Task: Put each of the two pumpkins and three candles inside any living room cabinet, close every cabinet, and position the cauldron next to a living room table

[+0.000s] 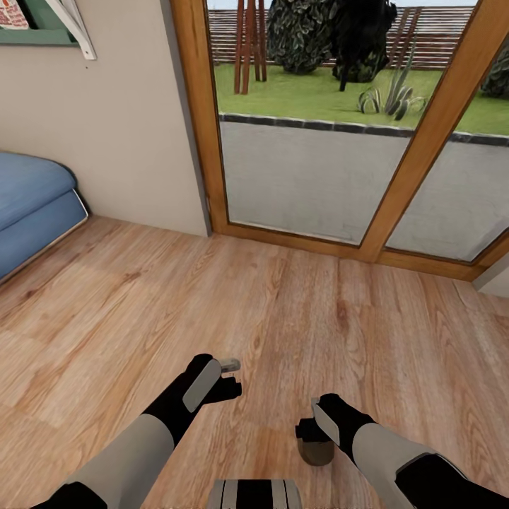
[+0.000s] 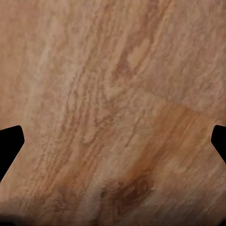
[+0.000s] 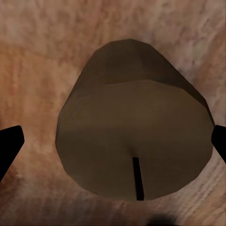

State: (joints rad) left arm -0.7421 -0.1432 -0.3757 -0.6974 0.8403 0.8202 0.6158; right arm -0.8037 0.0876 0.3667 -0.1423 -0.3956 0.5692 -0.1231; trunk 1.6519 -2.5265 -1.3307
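The right claw points down at the wooden floor. It has a candle between its two fingers. The candle is short, round and dark olive, with a small black wick on top. Seen from the right wrist, the candle sits between the two black fingertips, which show at the sides of it. It hangs just above the floor, or maybe touches it; I cannot tell which.

The left claw holds nothing. Its fingers are spread wide apart over bare floor.

Farther off, a blue couch stands by the wall at the left edge of the floor. A big glass door with a wood frame runs along the far edge. Outside are grass and bushes.
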